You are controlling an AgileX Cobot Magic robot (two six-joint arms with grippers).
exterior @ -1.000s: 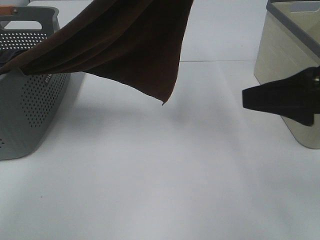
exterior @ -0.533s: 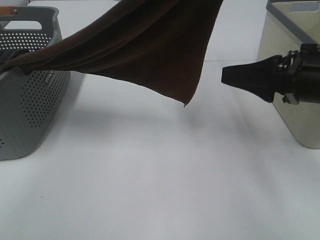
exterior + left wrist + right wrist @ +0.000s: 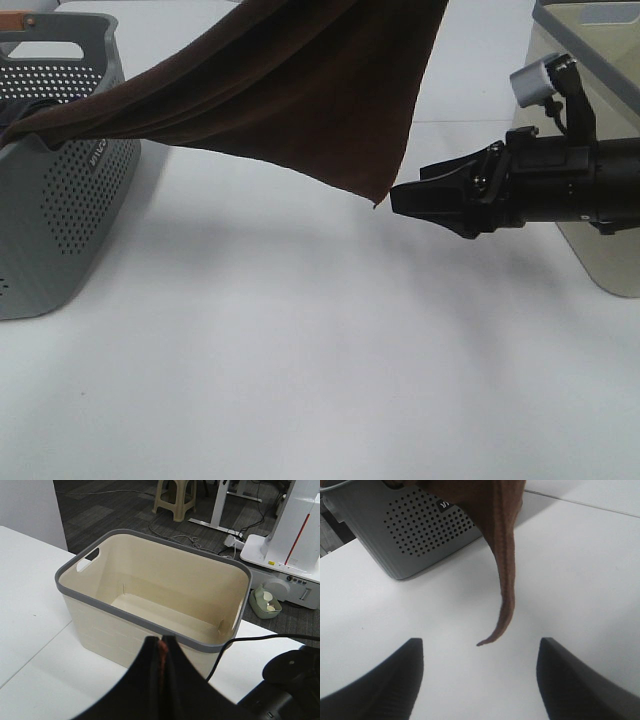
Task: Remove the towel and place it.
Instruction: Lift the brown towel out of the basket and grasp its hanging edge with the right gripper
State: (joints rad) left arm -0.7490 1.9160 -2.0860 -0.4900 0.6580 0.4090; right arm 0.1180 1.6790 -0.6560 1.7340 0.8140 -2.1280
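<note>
The dark reddish-brown towel [image 3: 300, 90] hangs stretched in the air, one end still draped over the rim of the grey perforated basket [image 3: 60, 200], the other rising out of the top of the exterior view. Its lowest corner [image 3: 378, 203] dangles above the table. In the left wrist view my left gripper [image 3: 161, 667] is shut with a thin strip of towel [image 3: 161, 657] pinched between its fingers. My right gripper [image 3: 400, 197] is open and points at the dangling corner, just right of it. In the right wrist view that corner [image 3: 502, 590] hangs between and beyond the spread fingers [image 3: 380, 685].
A beige basket with a grey rim [image 3: 600, 90] stands at the right behind the right arm; the left wrist view looks into it [image 3: 150, 560] and it holds nothing. White table [image 3: 300, 360] spreads between the two baskets.
My right gripper has travelled left from the beige basket up to the towel's hanging corner. The towel has shifted slightly rightward and stays lifted.
</note>
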